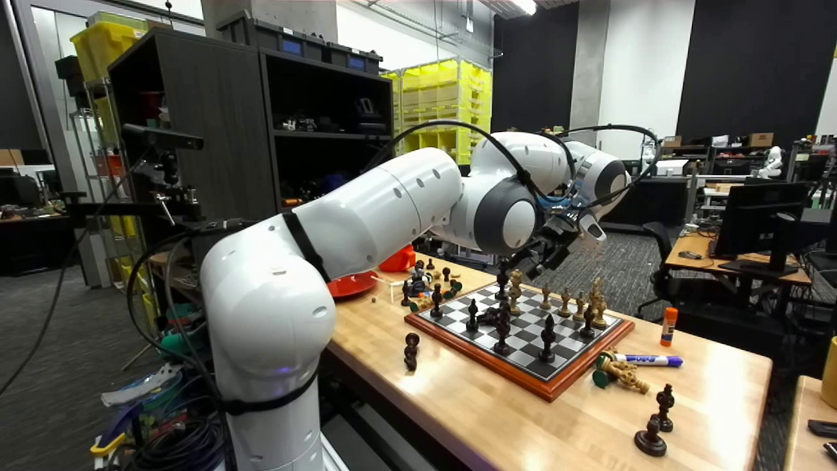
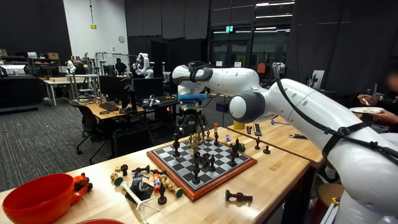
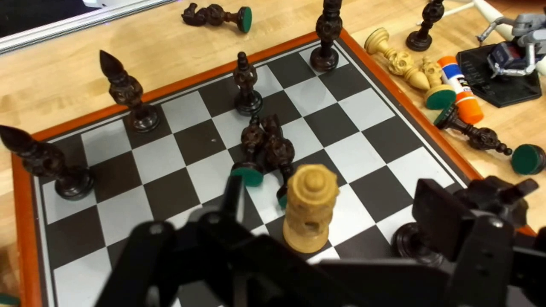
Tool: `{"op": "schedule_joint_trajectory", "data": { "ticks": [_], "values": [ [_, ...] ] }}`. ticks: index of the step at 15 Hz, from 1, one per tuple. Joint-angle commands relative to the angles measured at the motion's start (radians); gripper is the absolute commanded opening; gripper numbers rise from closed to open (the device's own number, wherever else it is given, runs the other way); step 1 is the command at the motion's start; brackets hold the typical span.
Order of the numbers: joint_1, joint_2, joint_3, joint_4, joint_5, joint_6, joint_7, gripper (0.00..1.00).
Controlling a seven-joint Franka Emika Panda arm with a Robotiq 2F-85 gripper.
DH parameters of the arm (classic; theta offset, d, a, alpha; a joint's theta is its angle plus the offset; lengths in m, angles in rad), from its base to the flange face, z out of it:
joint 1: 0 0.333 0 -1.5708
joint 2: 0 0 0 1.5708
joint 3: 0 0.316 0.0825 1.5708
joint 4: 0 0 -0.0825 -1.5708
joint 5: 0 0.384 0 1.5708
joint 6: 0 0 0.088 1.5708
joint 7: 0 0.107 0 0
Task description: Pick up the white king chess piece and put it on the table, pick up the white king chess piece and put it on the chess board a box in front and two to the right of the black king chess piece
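A tall light-wood piece, seemingly the white king [image 3: 310,209], stands upright on the chess board [image 3: 64,125]. It also shows in both exterior views [image 1: 515,294] [image 2: 194,145]. My gripper [image 3: 337,202] is open and empty. In the wrist view its fingertips lie on either side of the light piece, apart from it. In the exterior views the gripper [image 1: 548,254] [image 2: 191,124] is above the board's far edge. A tall dark piece [image 3: 416,243] stands beside the right fingertip, which partly hides it. I cannot tell whether it is the black king. The board lies on the table [image 1: 471,425].
Two dark pieces [image 3: 251,145] lie toppled beside the light piece. Several dark pieces stand nearby. Other light pieces [image 1: 565,303] stand at the far side. Off the board are a fallen dark knight [image 2: 238,196], glue stick [image 1: 668,326], marker [image 1: 654,360], red container [image 2: 40,200] and figurine [image 2: 139,183].
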Motion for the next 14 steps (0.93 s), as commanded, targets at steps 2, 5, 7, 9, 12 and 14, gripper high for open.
{"op": "schedule_joint_trajectory", "data": {
  "ticks": [2, 5, 7, 9, 12, 14],
  "values": [
    [0.015, -0.008, -0.022, 0.14, -0.036, -0.039, -0.006, 1.0],
    [0.041, -0.085, -0.045, 0.129, -0.121, -0.007, -0.077, 1.0],
    [0.061, -0.119, -0.062, 0.146, -0.186, -0.009, -0.139, 1.0],
    [0.076, -0.154, -0.075, 0.147, -0.233, -0.003, -0.181, 1.0],
    [0.085, -0.202, -0.085, 0.149, -0.27, 0.014, -0.211, 1.0],
    [0.079, -0.224, -0.081, 0.151, -0.268, 0.037, -0.22, 1.0]
  ]
}}
